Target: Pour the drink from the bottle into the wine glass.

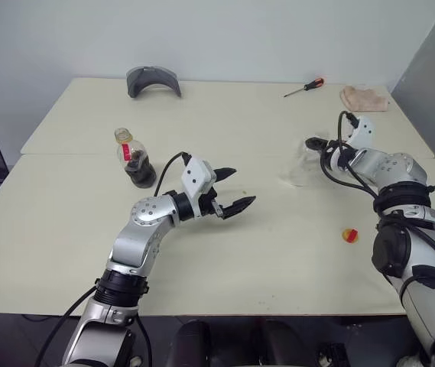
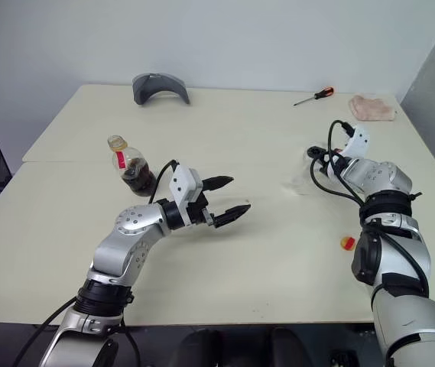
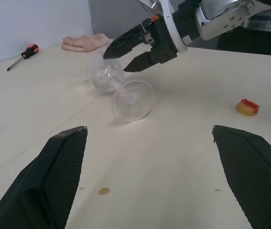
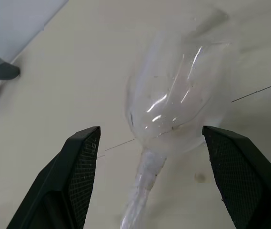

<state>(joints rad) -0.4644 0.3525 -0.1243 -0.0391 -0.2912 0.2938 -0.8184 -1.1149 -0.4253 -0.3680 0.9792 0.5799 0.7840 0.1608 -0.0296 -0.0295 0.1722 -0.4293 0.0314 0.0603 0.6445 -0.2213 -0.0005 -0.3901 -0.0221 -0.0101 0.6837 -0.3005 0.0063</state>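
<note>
Lying on its side on the table (image 1: pixel 225 260), toward the right edge: glass (image 3: pixel 121 88), bowl pointing to the far edge, foot toward the near one. Hovering just over the bowl: right gripper (image 3: pixel 128 50), fingers parted, gripping nothing, glass showing between them in the right wrist view. Standing upright toward the left edge: bottle (image 1: pixel 133 160), uncapped, dark drink (image 1: pixel 140 173) sitting low in its body. Hanging near the middle of the table, between bottle and glass: left gripper (image 1: pixel 230 191), fingers spread wide, holding nothing. Lying near the right edge, closer to the near edge than the glass: red-yellow cap (image 1: pixel 348 235). Resting along the far edge: screwdriver (image 1: pixel 304 87), cloth (image 1: pixel 364 98), grey curved object (image 1: pixel 153 80).
</note>
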